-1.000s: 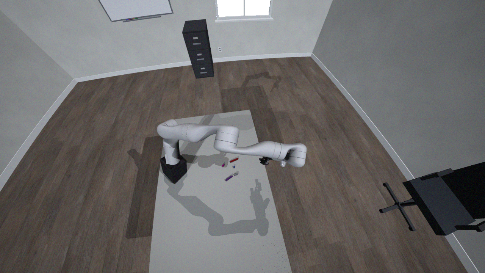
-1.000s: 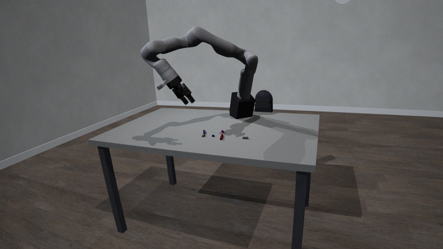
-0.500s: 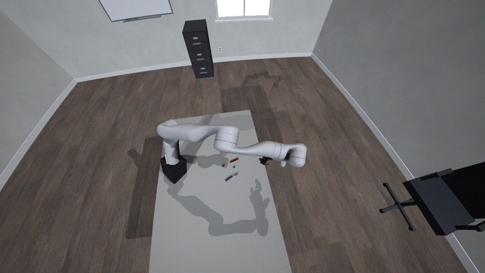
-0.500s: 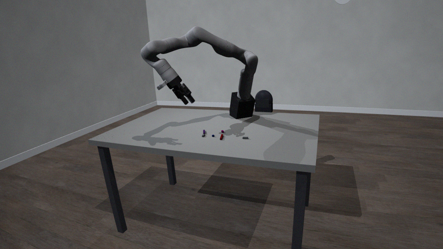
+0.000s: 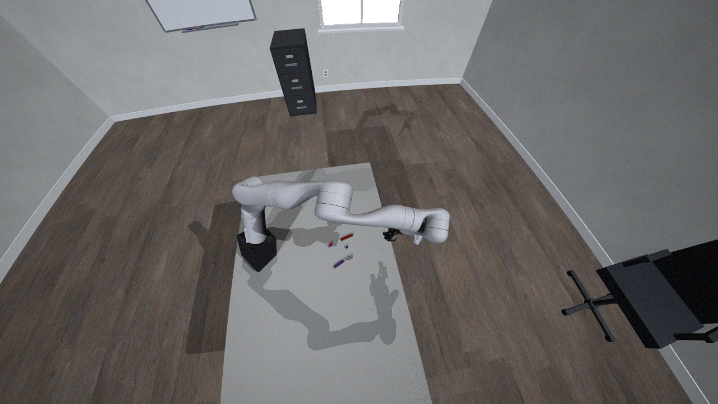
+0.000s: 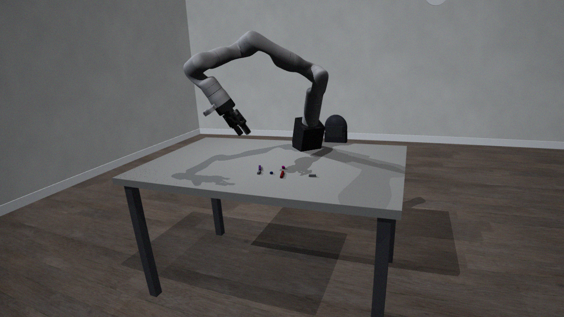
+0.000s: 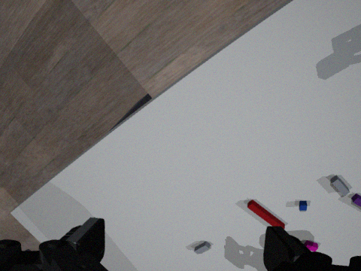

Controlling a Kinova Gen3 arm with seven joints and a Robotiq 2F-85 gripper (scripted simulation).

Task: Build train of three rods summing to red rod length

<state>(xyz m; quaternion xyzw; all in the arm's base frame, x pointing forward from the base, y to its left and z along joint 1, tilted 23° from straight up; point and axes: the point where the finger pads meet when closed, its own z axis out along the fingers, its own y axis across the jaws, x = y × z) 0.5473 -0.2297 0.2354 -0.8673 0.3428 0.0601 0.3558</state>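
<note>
The pale grey tabletop [image 5: 321, 361] [image 6: 236, 189] [image 7: 188, 150] carries all rods. Above it, the black two-fingered claw [image 5: 390, 234] [image 6: 244, 134] [image 7: 184, 241] stands fully spread, gripping nothing and touching no rod. The long red rod [image 5: 346, 235] [image 6: 282, 174] [image 7: 266, 214] lies near the small blue rod [image 5: 346, 246] [image 6: 271, 172] [image 7: 303, 205] and the short magenta rod [image 5: 330, 244] [image 6: 283, 167] [image 7: 310, 246]. The purple rod [image 5: 339, 264] [image 6: 259, 167] [image 7: 357, 200], cut off in the wrist view, shows whole from the top, beside one grey rod [image 5: 349, 257] [image 6: 259, 172] [image 7: 340, 186]. A second grey rod [image 6: 312, 175] [image 7: 202, 247] appears in the exterior and wrist views, but cannot be made out from the top.

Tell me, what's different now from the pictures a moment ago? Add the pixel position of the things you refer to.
The arm [image 5: 391, 216] [image 6: 220, 55] has shifted slightly inward, towards its black base [image 5: 271, 255] [image 6: 298, 138], and its fingers [image 5: 389, 234] [image 6: 246, 129] have dipped a little. Nothing was picked up or let go. The red rod [image 5: 346, 236] [image 6: 282, 174] [image 7: 265, 214] and the other rods look unmoved.
</note>
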